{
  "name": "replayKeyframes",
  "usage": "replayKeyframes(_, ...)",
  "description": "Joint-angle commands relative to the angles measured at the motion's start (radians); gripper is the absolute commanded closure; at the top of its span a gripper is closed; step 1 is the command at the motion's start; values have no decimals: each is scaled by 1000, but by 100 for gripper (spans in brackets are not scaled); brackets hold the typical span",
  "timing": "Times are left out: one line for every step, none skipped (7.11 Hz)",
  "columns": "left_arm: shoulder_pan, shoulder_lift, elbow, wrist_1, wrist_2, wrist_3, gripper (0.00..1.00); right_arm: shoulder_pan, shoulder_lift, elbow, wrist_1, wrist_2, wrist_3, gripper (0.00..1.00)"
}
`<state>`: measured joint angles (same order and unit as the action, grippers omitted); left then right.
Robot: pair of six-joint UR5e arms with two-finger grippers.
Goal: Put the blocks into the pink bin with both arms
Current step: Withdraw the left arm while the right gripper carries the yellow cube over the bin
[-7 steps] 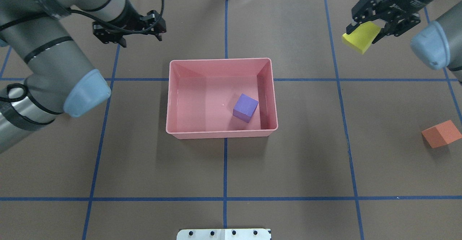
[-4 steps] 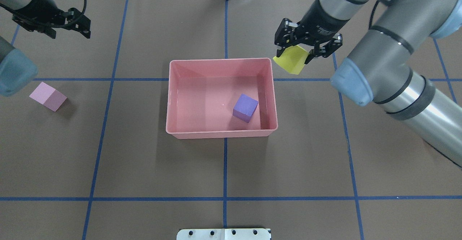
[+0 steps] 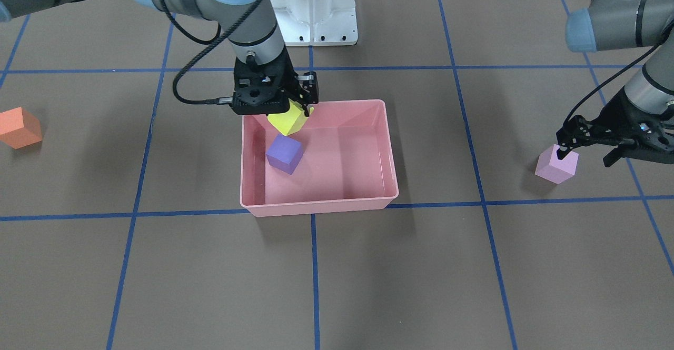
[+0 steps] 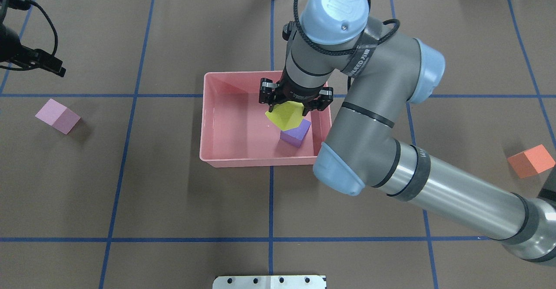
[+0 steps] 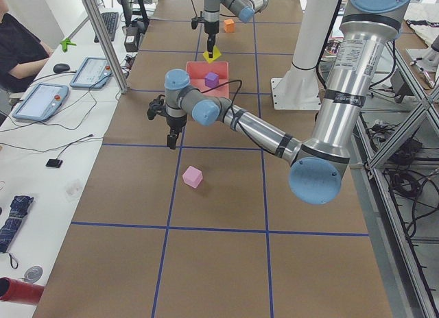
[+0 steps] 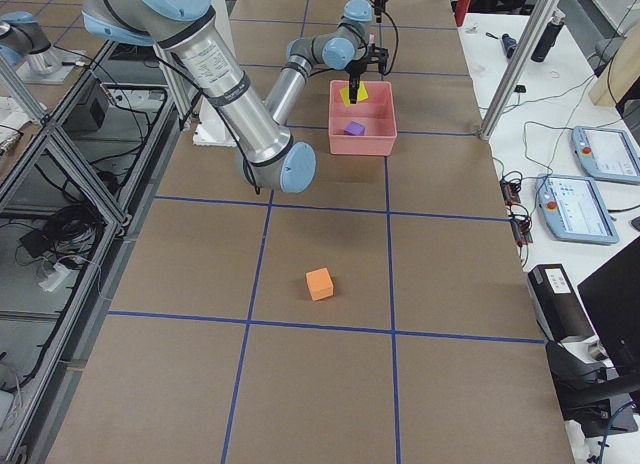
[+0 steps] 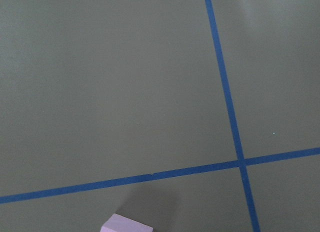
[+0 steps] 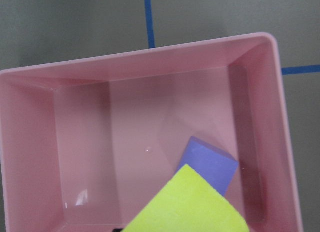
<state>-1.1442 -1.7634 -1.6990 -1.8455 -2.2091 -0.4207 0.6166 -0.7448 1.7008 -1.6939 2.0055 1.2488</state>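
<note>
Overhead exterior: four blocks, one pink bin (image 4: 217, 119). The right gripper (image 4: 296, 106) clamps the yellow block (image 4: 284, 117) above the bin, partly masking the purple block (image 4: 297, 136) inside. Lilac block (image 4: 57, 116) at 9 o'clock, orange block (image 4: 531, 161) at 4 o'clock. The left gripper (image 3: 584, 158), fingers spread, hangs near the lilac block.

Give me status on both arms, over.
Right gripper shut on yellow block, above pink bin. Left gripper open, hovering by lilac block, not gripping. Purple block in bin directly under the yellow; orange block out on table.
</note>
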Motion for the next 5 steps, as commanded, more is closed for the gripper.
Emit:
replayKeyframes(-5, 34, 62, -78, -34, 103, 1, -50, 44, -69, 3, -39, 23, 100)
replayKeyframes(-5, 38, 56, -78, -34, 103, 1, -51, 45, -81, 5, -42, 20, 100)
replayKeyframes(-3, 54, 50, -87, -34, 103, 1, -51, 47, -95, 29, -71, 15, 100)
replayKeyframes(0, 79, 50, -119, -34, 100, 1, -51, 47, -140, 121, -76, 23, 100)
replayKeyframes(4, 97, 53, -159, -34, 82, 0, -51, 48, -151, 146, -76, 24, 100)
